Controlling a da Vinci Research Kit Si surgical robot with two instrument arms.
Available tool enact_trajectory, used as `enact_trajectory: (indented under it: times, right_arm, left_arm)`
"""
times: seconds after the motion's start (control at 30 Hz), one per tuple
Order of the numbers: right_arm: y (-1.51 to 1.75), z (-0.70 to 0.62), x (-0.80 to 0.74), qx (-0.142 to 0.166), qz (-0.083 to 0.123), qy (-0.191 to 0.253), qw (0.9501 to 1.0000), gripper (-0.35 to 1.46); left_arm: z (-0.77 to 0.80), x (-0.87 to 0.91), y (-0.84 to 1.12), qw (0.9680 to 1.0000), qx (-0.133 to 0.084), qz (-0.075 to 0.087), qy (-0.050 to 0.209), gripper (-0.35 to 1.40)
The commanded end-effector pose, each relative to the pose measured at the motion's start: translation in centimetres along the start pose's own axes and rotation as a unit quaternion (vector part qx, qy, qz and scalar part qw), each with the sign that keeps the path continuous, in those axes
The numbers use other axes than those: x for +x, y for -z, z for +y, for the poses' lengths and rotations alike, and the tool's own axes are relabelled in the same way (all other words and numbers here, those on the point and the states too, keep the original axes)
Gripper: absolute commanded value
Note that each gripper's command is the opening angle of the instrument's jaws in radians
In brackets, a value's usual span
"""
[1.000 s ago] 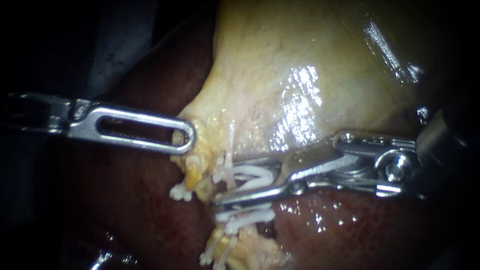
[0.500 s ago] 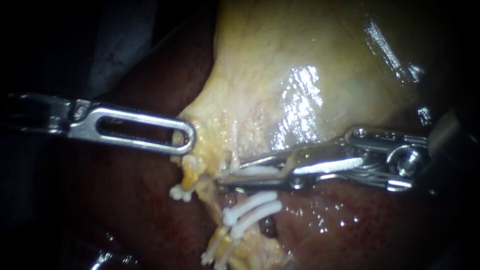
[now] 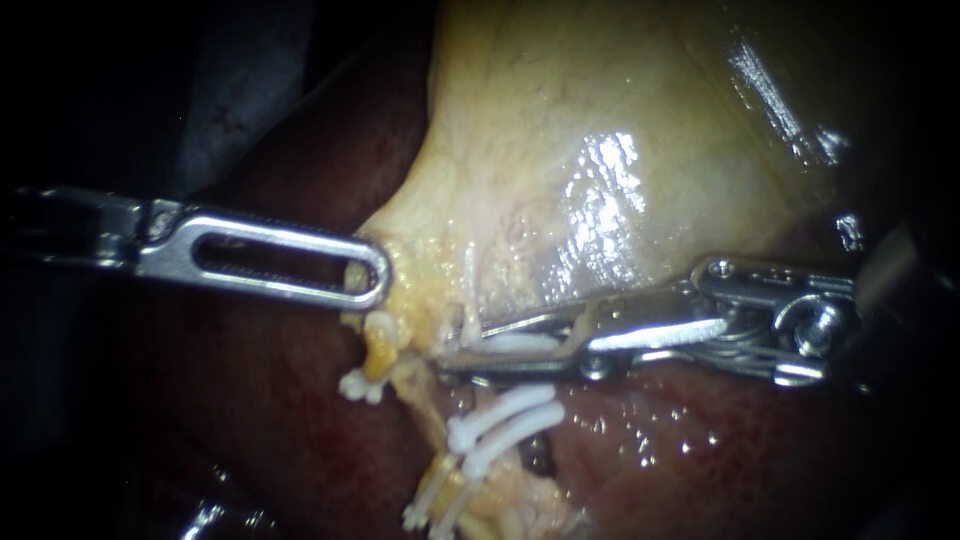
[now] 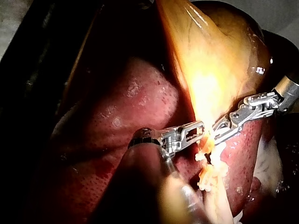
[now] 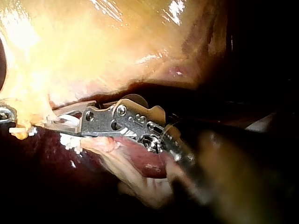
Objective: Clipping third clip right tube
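My right instrument (image 3: 458, 352) comes in from the right. Its jaws are nearly together, shut on a white clip (image 3: 505, 343) that sits across the right tube (image 3: 460, 398) just under the gallbladder's neck. Two more white clips (image 3: 505, 420) cross the same tube below the jaws. My left instrument (image 3: 368, 275), with a slotted jaw, is shut on the yellow lower edge of the gallbladder (image 3: 600, 150). In the right wrist view the clip (image 5: 70, 120) shows between the jaws of the right instrument (image 5: 53, 123). The left wrist view shows the left instrument (image 4: 200, 132) tip to tip with the right instrument (image 4: 218, 135).
Dark red liver (image 3: 250, 420) lies under and around the tubes. A second yellow tube (image 3: 385, 350) hangs beside the left jaws with a white clip (image 3: 355, 385) on it. More clips (image 3: 430, 505) sit lower down.
The right jaws have closed and flattened the white clip on the tube, and the instrument has shifted slightly up and to the right. The left instrument has held still.
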Motion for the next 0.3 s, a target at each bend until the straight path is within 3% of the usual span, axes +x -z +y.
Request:
enact_trajectory:
  times: [0.03, 0.3]
  right_arm:
    - [0.00, 0.00, 0.00, 0.000, 0.000, 0.000, 1.0000, -0.35]
    - [0.00, 0.00, -0.01, 0.000, 0.000, 0.000, 1.0000, -0.35]
  left_arm:
    - [0.00, 0.00, 0.00, 1.0000, 0.000, 0.000, 0.000, -0.35]
    - [0.00, 0.00, -0.01, 1.0000, 0.000, 0.000, 0.000, -0.35]
